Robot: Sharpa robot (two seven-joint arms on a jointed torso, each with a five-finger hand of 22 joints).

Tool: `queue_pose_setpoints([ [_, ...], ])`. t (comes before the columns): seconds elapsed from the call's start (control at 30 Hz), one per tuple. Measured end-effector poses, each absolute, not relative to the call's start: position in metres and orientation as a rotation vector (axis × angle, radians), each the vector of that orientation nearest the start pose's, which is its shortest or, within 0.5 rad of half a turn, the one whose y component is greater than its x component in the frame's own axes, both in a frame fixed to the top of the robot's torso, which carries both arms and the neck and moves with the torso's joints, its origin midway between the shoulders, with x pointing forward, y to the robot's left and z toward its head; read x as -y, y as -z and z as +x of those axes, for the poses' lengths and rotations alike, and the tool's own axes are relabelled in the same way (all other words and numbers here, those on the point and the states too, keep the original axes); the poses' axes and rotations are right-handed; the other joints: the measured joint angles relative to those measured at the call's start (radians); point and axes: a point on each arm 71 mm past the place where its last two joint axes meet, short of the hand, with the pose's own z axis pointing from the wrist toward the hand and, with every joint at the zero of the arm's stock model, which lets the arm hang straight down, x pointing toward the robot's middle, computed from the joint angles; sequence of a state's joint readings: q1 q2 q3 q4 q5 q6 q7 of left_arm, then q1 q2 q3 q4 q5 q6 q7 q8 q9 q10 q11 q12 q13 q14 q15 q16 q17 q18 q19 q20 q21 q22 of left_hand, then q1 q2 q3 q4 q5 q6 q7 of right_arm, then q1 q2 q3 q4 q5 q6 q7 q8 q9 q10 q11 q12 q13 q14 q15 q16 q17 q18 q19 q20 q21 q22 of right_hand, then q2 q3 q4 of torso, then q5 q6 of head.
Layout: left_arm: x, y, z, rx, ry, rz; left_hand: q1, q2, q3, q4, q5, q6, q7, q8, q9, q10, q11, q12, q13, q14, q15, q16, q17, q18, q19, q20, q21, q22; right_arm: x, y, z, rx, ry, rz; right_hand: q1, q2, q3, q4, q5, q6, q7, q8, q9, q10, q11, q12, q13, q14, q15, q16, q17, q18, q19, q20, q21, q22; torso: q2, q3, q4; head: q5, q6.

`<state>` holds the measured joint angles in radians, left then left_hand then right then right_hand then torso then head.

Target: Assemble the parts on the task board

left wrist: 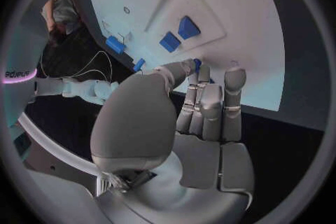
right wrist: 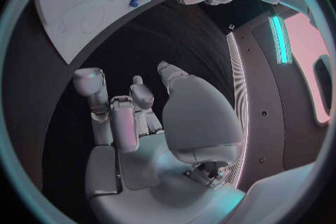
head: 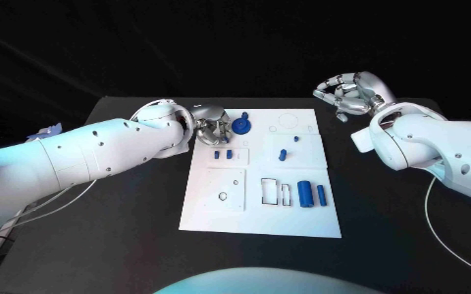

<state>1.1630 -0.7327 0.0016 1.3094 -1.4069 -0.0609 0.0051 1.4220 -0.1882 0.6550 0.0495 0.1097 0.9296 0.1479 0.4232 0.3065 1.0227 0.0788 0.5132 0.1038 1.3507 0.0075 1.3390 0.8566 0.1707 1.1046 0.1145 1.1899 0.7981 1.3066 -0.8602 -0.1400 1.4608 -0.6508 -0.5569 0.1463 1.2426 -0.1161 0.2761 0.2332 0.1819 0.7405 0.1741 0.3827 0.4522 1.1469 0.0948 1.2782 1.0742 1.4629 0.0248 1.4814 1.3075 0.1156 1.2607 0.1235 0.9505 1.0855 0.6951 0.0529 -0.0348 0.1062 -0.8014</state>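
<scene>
Task board (head: 295,219): flat white plate with outlined recesses; two blue cylinders (head: 312,193) lie at 4 o'clock.
Left hand (head: 211,131): pinches a blue part (head: 241,127).
Right hand (head: 351,96): fingers curled, holding nothing.

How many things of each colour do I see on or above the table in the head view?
Blue parts: 8
White task board: 1
Silver hands, left hand and right hand: 2
Total: 11
</scene>
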Motion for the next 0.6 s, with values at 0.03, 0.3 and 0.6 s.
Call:
queue_pose_setpoints([
  [0.03, -0.1991, 0.2168, 0.5142, -1.896, 0.680, 0.197, 0.000, 0.000, 0.000, 0.000, 0.000, 0.000, 0.000, 0.000, 0.000, 0.000, 0.000, 0.000, 0.000, 0.000, 0.000, 0.000, 0.000, 0.000, 0.000, 0.000, 0.000, 0.000, 0.2434, 0.1616, 0.5082, -1.481, -0.957, 0.557, 0.000, 0.000, 0.000, 0.000, 0.000, 0.000, 0.000, 0.000, 0.000, 0.000, 0.000, 0.000, 0.000, 0.000, 0.000, 0.000, 0.000, 0.000, 0.000, 0.000, 0.000, 0.000, 0.000, -0.0001, 0.0000, 0.000, 0.000],
  [0.3, -0.1988, 0.2168, 0.5145, -1.903, 0.673, 0.195, 0.000, 0.000, -0.003, -0.003, 0.000, 0.000, 0.000, 0.000, 0.000, 0.000, 0.000, 0.000, 0.000, 0.000, 0.000, 0.000, -0.001, 0.000, 0.004, -0.004, 0.000, -0.003, 0.2438, 0.1616, 0.5082, -1.481, -0.956, 0.558, 0.000, 0.000, 0.000, 0.000, 0.000, 0.000, 0.000, 0.000, 0.000, 0.000, 0.000, 0.000, 0.000, 0.000, 0.000, 0.000, 0.000, 0.000, 0.000, 0.000, 0.000, 0.000, 0.000, 0.0004, 0.0000, -0.001, -0.001],
  [0.6, -0.1987, 0.2178, 0.5146, -1.912, 0.665, 0.194, -0.006, -0.006, -0.003, -0.003, 0.000, -0.041, 0.011, -0.058, -0.012, 0.004, 0.003, -0.037, 0.000, 0.004, 0.004, 0.000, 0.020, 0.000, -0.002, 0.002, -0.008, -0.031, 0.2440, 0.1618, 0.5082, -1.481, -0.955, 0.559, 0.000, 0.000, 0.000, 0.000, 0.000, 0.000, 0.000, 0.000, 0.000, 0.000, 0.000, 0.000, 0.000, 0.000, 0.000, 0.000, 0.000, 0.000, 0.000, 0.000, 0.000, 0.000, -0.001, 0.0003, 0.0010, -0.002, -0.002],
])
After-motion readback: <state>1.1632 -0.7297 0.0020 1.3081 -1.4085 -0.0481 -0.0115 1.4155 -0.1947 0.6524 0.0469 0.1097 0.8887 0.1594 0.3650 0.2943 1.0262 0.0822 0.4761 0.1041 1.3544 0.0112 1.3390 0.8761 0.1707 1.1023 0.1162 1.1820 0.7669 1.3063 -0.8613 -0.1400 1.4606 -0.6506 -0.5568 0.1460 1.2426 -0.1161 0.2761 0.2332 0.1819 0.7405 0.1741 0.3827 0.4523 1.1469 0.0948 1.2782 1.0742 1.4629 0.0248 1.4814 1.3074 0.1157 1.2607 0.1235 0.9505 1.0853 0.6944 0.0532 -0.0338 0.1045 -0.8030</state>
